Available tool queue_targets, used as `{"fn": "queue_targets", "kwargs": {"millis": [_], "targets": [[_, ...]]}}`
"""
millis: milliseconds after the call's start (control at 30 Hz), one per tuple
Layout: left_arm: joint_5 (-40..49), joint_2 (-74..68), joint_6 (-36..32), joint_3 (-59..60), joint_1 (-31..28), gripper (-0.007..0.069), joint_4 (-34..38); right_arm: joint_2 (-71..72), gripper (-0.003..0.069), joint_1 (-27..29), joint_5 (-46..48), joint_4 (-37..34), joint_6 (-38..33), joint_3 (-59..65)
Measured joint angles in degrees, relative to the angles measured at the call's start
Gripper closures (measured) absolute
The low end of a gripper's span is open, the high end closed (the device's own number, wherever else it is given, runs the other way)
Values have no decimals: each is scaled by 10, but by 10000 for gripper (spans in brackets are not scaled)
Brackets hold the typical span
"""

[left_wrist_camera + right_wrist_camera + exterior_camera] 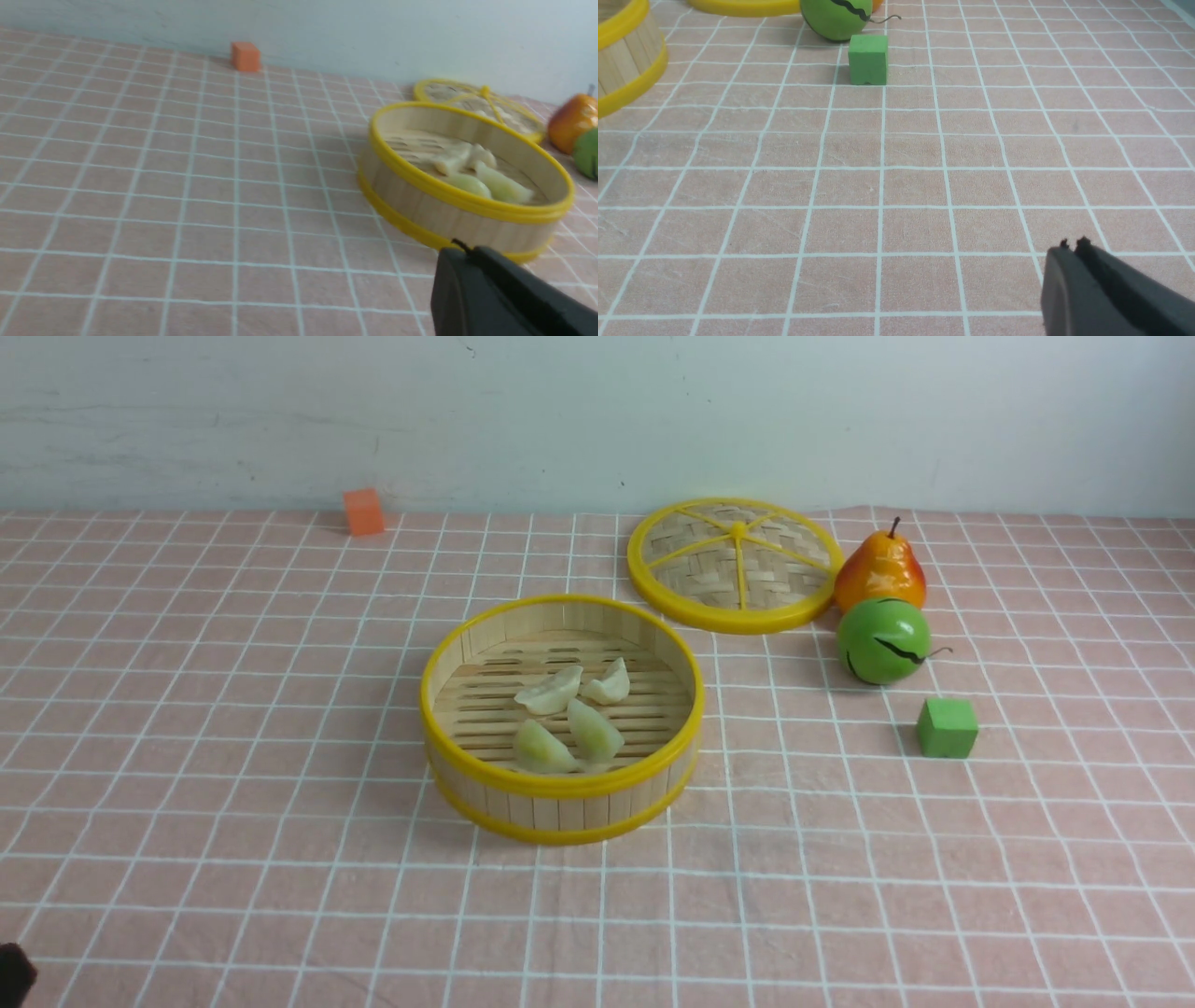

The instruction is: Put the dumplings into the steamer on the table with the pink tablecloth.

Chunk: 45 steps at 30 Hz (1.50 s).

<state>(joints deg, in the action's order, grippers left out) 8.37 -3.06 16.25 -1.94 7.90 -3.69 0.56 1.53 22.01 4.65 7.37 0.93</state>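
All four dumplings [571,716] lie inside the steamer [560,791], mid-table on the pink tablecloth [233,728]. Woven lid [734,565] lies flat behind it, with pear [879,569], green ball [882,640] and green cube [947,728] to its right. Left gripper [462,248] pressed together, empty; right gripper [1073,244] likewise, above bare cloth.
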Motion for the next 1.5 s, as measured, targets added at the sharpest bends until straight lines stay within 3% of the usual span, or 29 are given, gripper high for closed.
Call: {"fn": "queue_targets", "kwargs": {"millis": [200, 600, 1500], "targets": [[48, 36, -1, 35, -84, 638, 0, 0, 638, 0, 0, 0, 0, 0], [134, 36, -83, 36, -87, 638, 9, 0, 627, 0, 0, 0, 0, 0], [134, 36, -89, 36, -87, 638, 19, 0, 615, 0, 0, 0, 0, 0]]}}
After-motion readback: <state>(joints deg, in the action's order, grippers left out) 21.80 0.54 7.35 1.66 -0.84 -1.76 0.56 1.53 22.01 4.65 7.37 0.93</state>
